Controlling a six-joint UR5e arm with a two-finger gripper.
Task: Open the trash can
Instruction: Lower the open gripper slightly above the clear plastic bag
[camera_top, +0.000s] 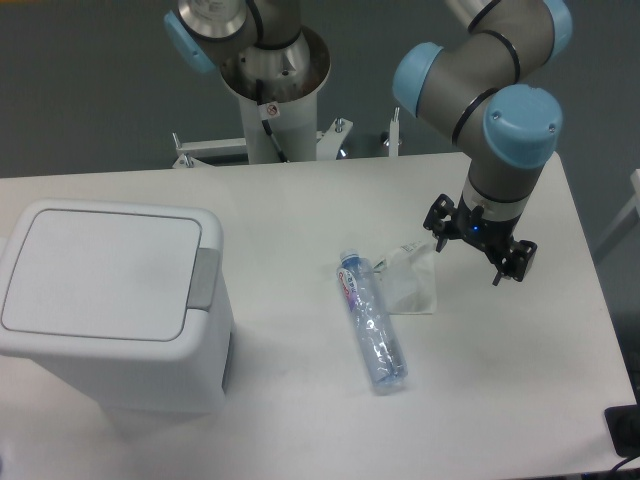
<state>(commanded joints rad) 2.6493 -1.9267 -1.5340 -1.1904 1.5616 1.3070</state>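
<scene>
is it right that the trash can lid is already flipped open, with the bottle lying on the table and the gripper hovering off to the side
Not quite. The camera view shows the trash can with its lid shut flat, the grey push-button unpressed. The rest holds: the bottle lies on the table, and the gripper hovers off to the side, open and empty.

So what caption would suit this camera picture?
Robot arm hovers beside a bottle, far from the closed white trash can.
</scene>
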